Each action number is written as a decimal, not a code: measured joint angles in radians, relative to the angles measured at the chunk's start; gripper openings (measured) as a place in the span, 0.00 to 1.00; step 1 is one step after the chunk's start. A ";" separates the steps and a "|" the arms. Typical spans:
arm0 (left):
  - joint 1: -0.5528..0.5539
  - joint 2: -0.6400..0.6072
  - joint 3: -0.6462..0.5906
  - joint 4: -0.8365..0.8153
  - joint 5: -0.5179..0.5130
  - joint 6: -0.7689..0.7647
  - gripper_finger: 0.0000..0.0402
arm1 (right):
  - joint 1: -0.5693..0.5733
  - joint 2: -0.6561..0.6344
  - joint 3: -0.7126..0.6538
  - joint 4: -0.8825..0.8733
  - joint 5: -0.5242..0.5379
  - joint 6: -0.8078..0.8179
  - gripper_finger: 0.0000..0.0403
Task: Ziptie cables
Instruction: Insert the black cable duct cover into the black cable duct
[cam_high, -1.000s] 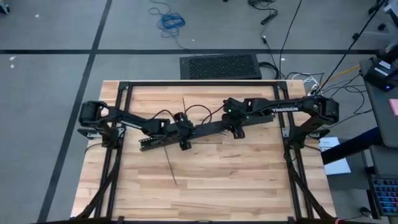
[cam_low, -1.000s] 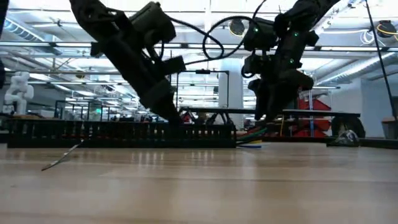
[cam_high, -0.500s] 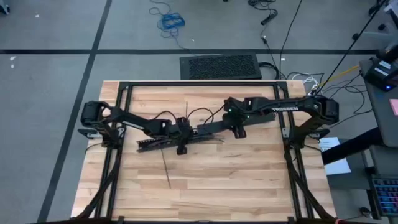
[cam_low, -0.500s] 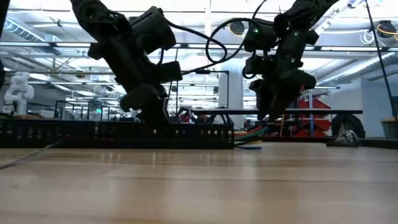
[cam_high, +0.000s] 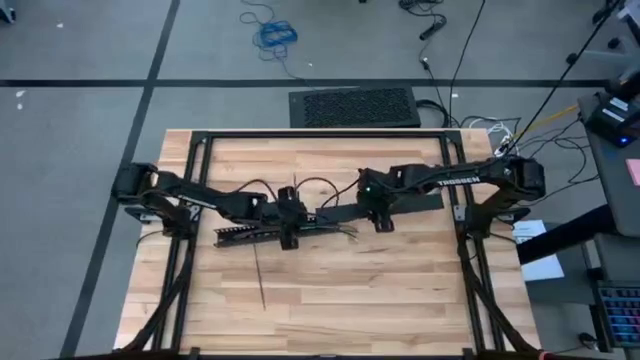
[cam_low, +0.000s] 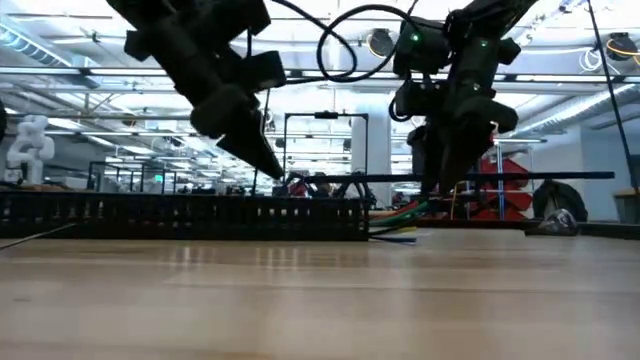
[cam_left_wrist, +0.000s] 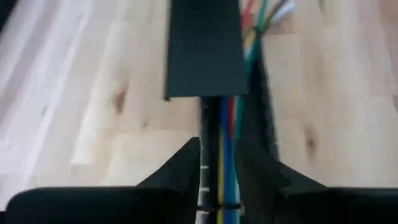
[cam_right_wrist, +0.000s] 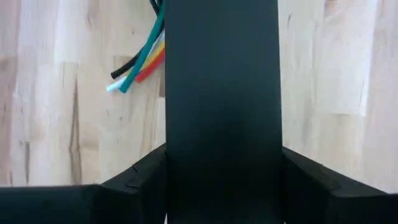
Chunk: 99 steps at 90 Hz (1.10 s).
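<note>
A thin black strip (cam_high: 258, 280) lies loose on the near part of the table (cam_high: 400, 300). Mid-table, the left gripper (cam_left_wrist: 219, 177) is just above the slotted bar (cam_low: 180, 215), fingers slightly apart over the cables (cam_left_wrist: 225, 134) in its channel — not visibly clamped. The right gripper (cam_right_wrist: 222, 165) grips a flat black cover (cam_right_wrist: 222, 74) — cable ends poke out beside it.

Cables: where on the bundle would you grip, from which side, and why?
Take the loose ends of the cables that stick out past the end of the slotted bar, from above, jaws across the bundle. The rest lies sunk in its channel, partly under the cover strip that the right gripper holds.
</note>
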 joint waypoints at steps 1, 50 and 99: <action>0.000 -0.002 0.000 0.007 -0.001 -0.005 0.24 | 0.001 0.000 0.000 -0.002 0.000 0.000 0.55; -0.013 0.055 0.001 0.060 0.142 -0.224 0.57 | 0.003 0.001 0.000 -0.062 0.000 -0.033 0.55; 0.029 0.148 0.002 0.151 0.114 -0.137 0.67 | 0.005 0.001 0.000 -0.061 0.001 -0.030 0.55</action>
